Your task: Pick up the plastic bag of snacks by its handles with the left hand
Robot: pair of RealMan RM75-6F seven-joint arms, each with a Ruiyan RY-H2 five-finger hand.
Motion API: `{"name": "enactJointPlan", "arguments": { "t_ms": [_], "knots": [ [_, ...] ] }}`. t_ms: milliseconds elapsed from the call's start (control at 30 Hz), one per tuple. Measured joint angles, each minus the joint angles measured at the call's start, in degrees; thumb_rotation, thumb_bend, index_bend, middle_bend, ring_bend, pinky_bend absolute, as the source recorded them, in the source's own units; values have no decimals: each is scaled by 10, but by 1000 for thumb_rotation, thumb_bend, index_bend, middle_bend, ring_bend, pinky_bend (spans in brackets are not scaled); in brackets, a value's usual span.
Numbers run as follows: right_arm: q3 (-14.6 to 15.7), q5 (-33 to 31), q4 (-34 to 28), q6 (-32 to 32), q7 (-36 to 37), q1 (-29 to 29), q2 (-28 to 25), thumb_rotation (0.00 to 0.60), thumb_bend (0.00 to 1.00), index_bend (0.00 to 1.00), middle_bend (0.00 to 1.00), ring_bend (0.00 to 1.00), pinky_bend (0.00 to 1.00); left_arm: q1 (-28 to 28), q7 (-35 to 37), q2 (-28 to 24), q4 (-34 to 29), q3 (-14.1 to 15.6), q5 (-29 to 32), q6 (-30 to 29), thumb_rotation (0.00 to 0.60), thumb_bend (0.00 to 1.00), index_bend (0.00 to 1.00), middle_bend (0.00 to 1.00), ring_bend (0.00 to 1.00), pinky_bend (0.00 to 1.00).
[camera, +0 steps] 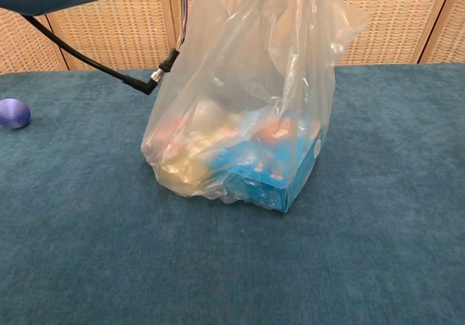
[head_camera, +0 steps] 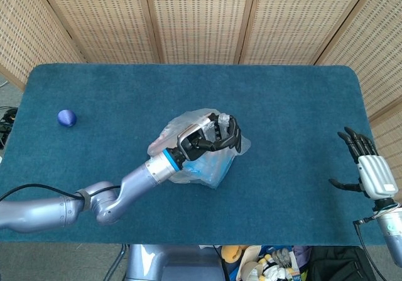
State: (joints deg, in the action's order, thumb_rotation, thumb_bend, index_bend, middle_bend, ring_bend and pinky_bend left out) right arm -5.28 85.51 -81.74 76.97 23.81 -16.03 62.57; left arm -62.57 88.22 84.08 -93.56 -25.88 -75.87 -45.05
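Bag gathered at the neck, base apparently on the cloth

Plastic bag of snacks [camera: 243, 121] stood near the middle of the blue surface [head_camera: 295, 105], its film drawn upward into a loose column. Left hand [head_camera: 210, 137] was curled over the top of it, fingers closed on the bunched plastic; from the head view I could not tell whether the handles themselves or only gathered film lay inside the grip. In the chest view the hand was out of frame above, with only the arm and its black cable [camera: 109, 70] showing.

Handling, as judged: film thin, soft and slick, no stiffness of its own, so all shape came from the contents. A blue box [camera: 280, 183] sat low at the front, with orange and pale packets [camera: 192, 147] heaped beside it. Load looked light to moderate but lopsided, the box corner pressing the film; likely to swing and tilt once clear of the surface. The corner could stress or pierce the plastic under a jerk. Best hold was the handles, both loops together, so the mouth stayed shut and the weight hung evenly. A slow, straight rise seemed wise.

Bag base appeared to rest on the surface, no clear gap beneath.

Right hand [head_camera: 367, 171] was off the surface's right edge, fingers spread, holding nothing. Small purple ball [head_camera: 66, 117] lay well apart at the far left.
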Motion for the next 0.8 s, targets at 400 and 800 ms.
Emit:
{"name": "enactJointPlan", "arguments": {
  "t_ms": [400, 800],
  "knots": [
    [-2, 2, -7, 50, -18, 26, 36, 600, 0, 0, 0, 0, 27, 18, -45, -19, -23, -5, 23, 0, 600, 921, 804, 852, 696, 704],
    [-7, 4, -4, 78, -92, 39, 64, 600, 0, 0, 0, 0, 27, 36, -113, -47, -59, -13, 54, 8, 600, 1000, 842, 892, 742, 774]
  ]
}}
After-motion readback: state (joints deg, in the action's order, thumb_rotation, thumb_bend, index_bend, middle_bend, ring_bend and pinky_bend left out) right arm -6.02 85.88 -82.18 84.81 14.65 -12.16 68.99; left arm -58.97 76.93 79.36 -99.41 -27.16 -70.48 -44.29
